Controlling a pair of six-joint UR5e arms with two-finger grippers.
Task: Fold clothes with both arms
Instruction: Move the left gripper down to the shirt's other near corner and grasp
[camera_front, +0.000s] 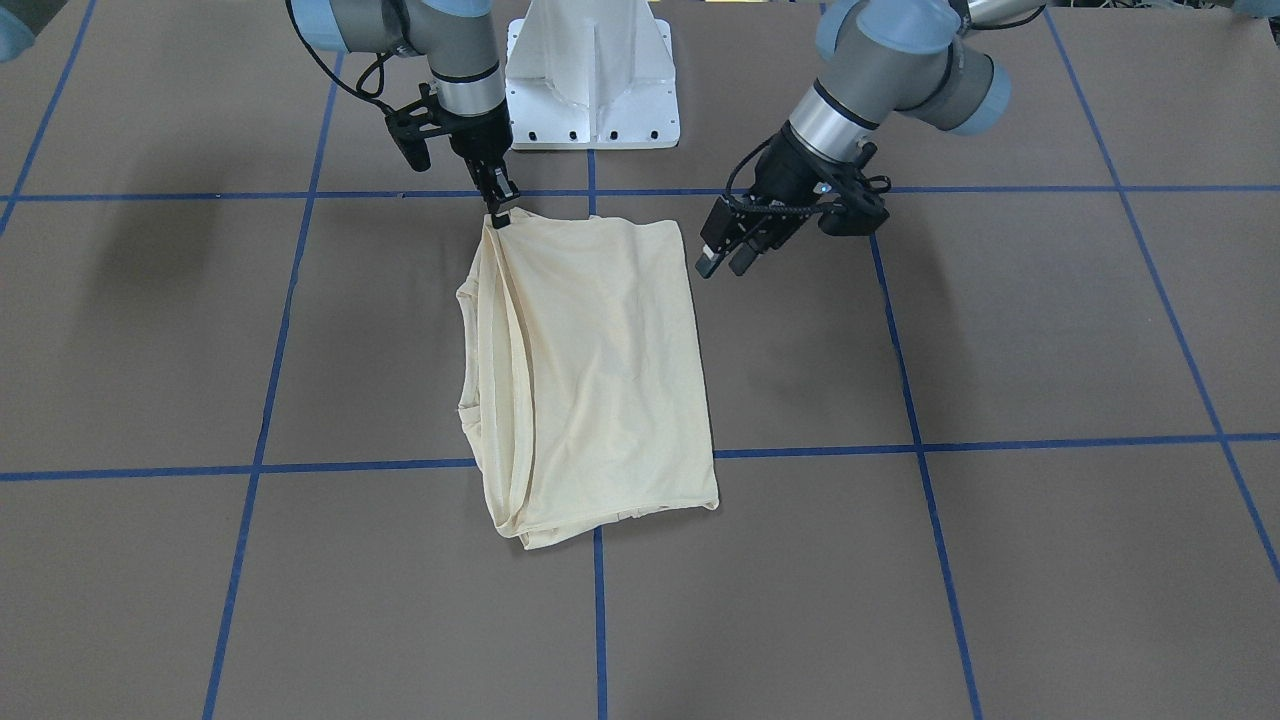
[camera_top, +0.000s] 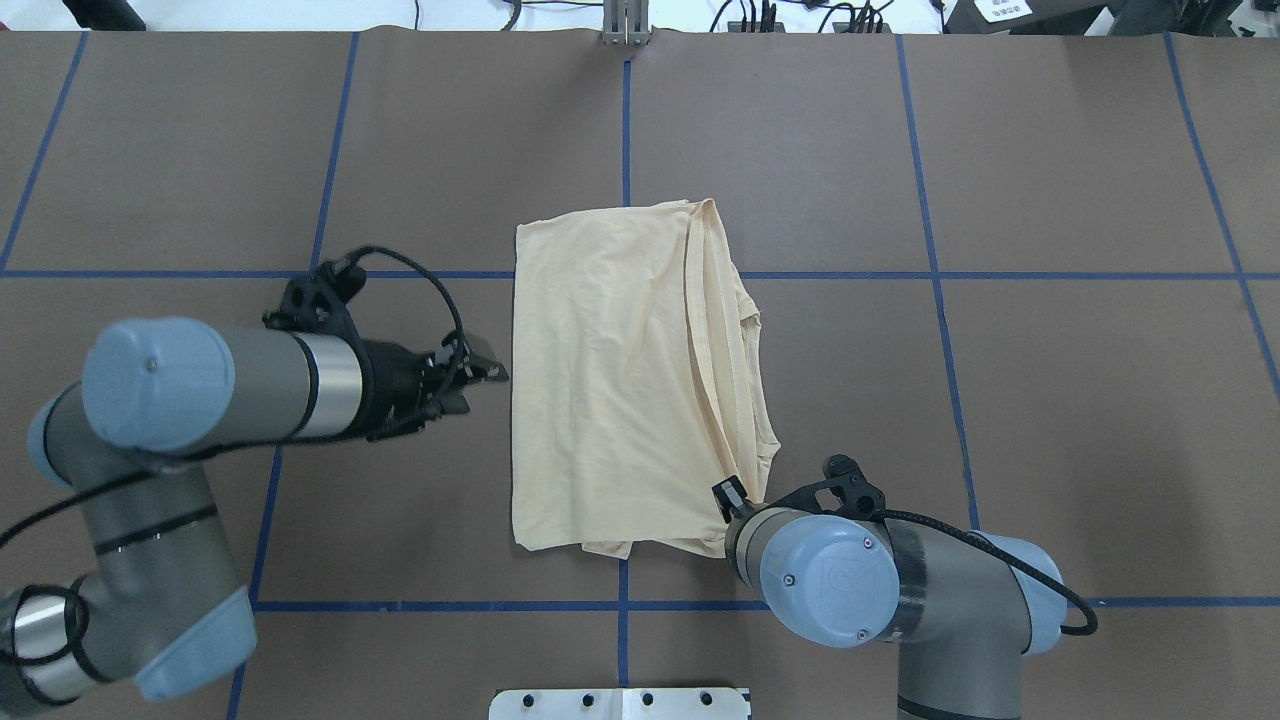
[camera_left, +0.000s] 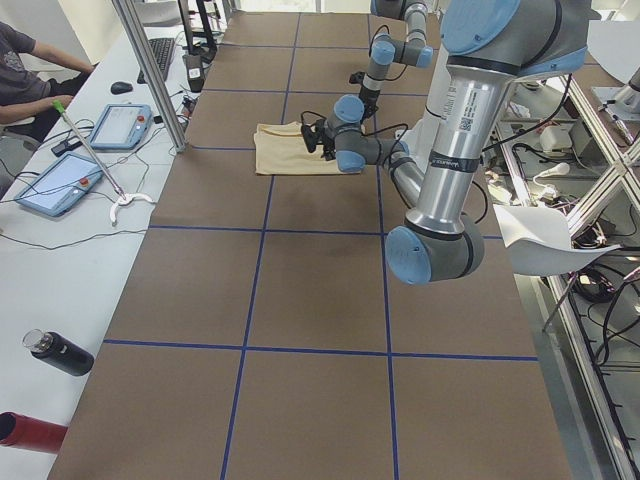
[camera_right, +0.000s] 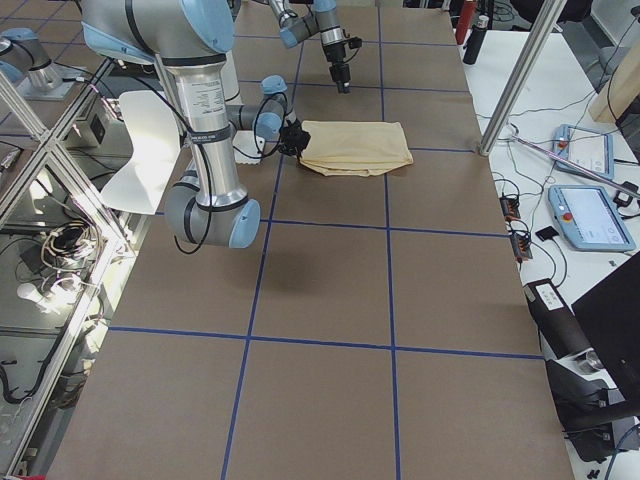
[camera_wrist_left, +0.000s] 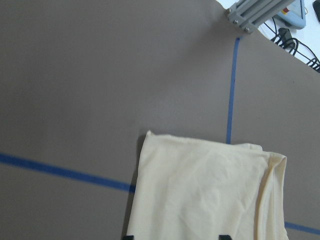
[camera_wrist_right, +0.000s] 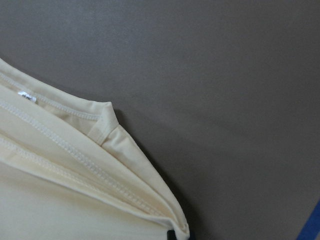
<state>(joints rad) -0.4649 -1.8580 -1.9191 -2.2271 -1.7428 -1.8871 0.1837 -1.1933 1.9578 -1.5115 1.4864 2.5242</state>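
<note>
The pale cream-yellow T-shirt (camera_front: 600, 370) lies folded into a tall rectangle on the brown table, its layered hems along one long side; the graphic is hidden. It also shows in the overhead view (camera_top: 610, 380). My right gripper (camera_front: 500, 218) is shut on the shirt's near corner (camera_top: 728, 495); the right wrist view shows the stacked hems (camera_wrist_right: 60, 190) and a small white label (camera_wrist_right: 27, 96). My left gripper (camera_front: 722, 268) is open and empty, hovering just beside the shirt's other long edge (camera_top: 490, 375). The left wrist view shows the shirt (camera_wrist_left: 200, 195) below its spread fingertips.
The white pedestal base (camera_front: 590, 80) stands at the robot's side of the table. Blue tape lines (camera_top: 623, 140) grid the brown surface. An operator (camera_left: 25, 70), tablets (camera_left: 120, 125) and bottles (camera_left: 55, 352) are at a side bench beyond the table's far edge.
</note>
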